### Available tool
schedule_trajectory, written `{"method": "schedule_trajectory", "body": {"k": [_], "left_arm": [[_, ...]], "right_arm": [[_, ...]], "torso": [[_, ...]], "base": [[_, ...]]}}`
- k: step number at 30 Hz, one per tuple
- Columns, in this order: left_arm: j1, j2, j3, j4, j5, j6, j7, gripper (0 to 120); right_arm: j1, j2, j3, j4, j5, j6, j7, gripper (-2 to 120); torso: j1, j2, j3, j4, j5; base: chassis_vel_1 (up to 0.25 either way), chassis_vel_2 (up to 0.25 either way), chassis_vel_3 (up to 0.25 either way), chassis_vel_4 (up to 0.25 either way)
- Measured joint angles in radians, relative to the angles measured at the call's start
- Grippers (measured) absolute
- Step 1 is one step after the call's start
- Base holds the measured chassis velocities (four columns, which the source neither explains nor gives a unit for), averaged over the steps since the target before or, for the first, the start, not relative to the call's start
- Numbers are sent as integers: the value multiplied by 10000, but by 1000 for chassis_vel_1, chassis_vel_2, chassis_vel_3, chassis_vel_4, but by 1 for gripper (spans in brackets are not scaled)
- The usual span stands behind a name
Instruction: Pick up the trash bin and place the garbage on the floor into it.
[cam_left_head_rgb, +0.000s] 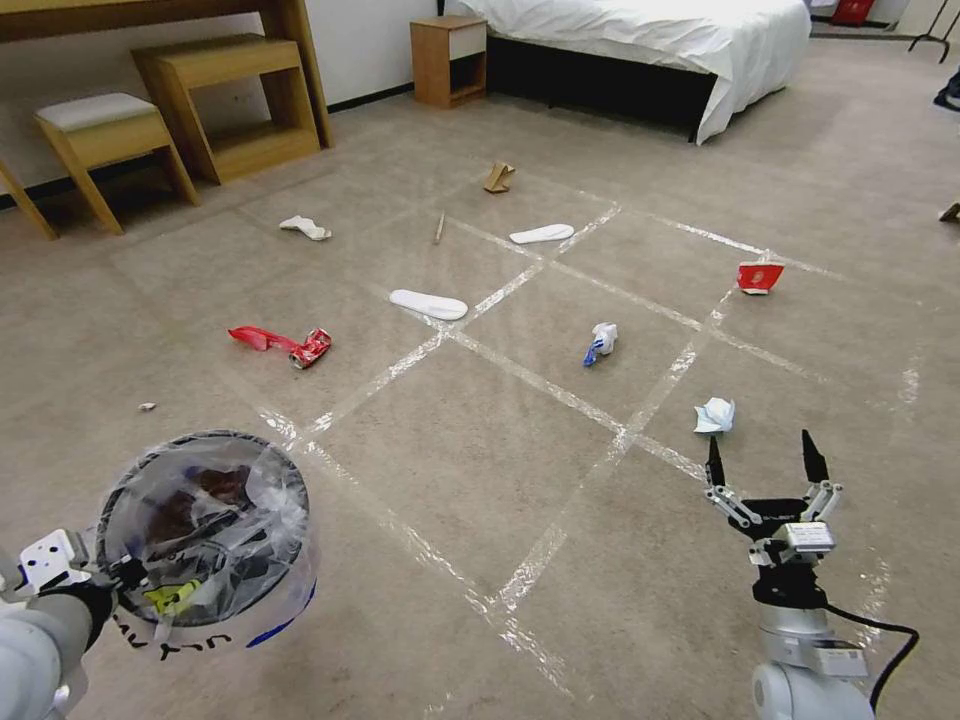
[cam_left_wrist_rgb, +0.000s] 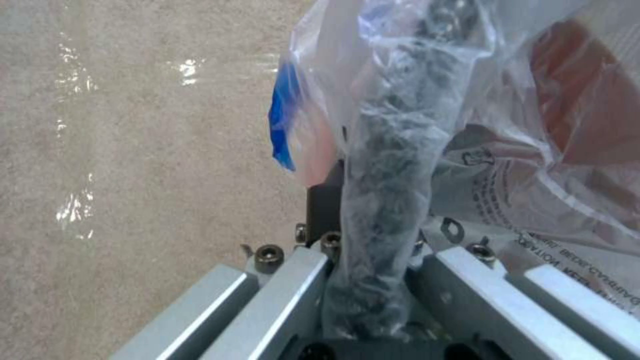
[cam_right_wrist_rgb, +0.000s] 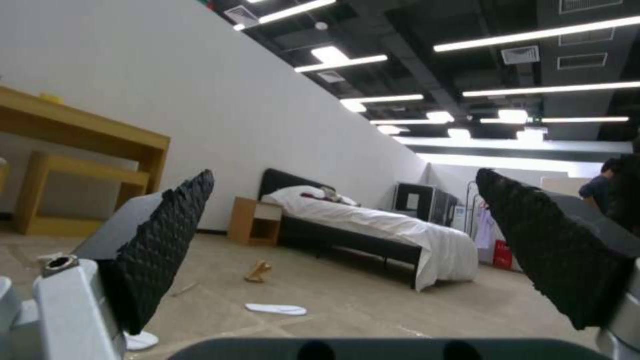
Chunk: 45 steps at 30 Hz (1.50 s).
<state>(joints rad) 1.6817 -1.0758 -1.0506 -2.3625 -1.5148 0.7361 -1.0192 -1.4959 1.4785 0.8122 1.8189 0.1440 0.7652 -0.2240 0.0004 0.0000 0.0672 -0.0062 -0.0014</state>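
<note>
The left pincer (cam_left_head_rgb: 120, 580) is clamped on the rim of the trash bin (cam_left_head_rgb: 205, 540) — in the left wrist view its jaws are closed on the dark rim and the bunched bag liner, so the bin hangs off the carpet at the robot's left side, mouth up, ready to receive. Something dark and reddish already lies inside the liner.

The right pincer (cam_left_head_rgb: 762, 465) hovers high over the floor (cam_left_head_rgb: 470, 420) on the robot's right with its two black tips spread wide and nothing between them, pointed forward toward the litter, presumably so it can do the picking while the other arm just carries.

Nearest it is a crumpled white paper (cam_left_head_rgb: 715, 415), just ahead of the tips. Farther out lie a blue-and-white wad (cam_left_head_rgb: 601, 343), a red carton (cam_left_head_rgb: 760, 276), two white slippers (cam_left_head_rgb: 428, 304), a crushed red can (cam_left_head_rgb: 311, 348) with a red wrapper (cam_left_head_rgb: 258, 338) beside it, a wooden stick (cam_left_head_rgb: 439, 227) and folded cardboard (cam_left_head_rgb: 498, 177) — all scattered across the taped grid, well apart from the bin.
</note>
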Motion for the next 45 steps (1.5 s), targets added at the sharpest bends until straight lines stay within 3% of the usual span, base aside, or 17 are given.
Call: {"method": "schedule_trajectory", "body": {"k": [20, 45], "left_arm": [[-400, -18, 342, 557, -37, -6, 24, 0], [-503, 30, 315, 629, -234, -8, -39, 0]], "right_arm": [[273, 71, 3, -333, -314, 38, 12, 100], [453, 52, 4, -558, -361, -14, 36, 100]], "torso": [[0, 0, 0, 0, 0], [0, 0, 1, 1, 1]], "base": [[-9, 7, 10, -11], [-78, 82, 83, -79]]}}
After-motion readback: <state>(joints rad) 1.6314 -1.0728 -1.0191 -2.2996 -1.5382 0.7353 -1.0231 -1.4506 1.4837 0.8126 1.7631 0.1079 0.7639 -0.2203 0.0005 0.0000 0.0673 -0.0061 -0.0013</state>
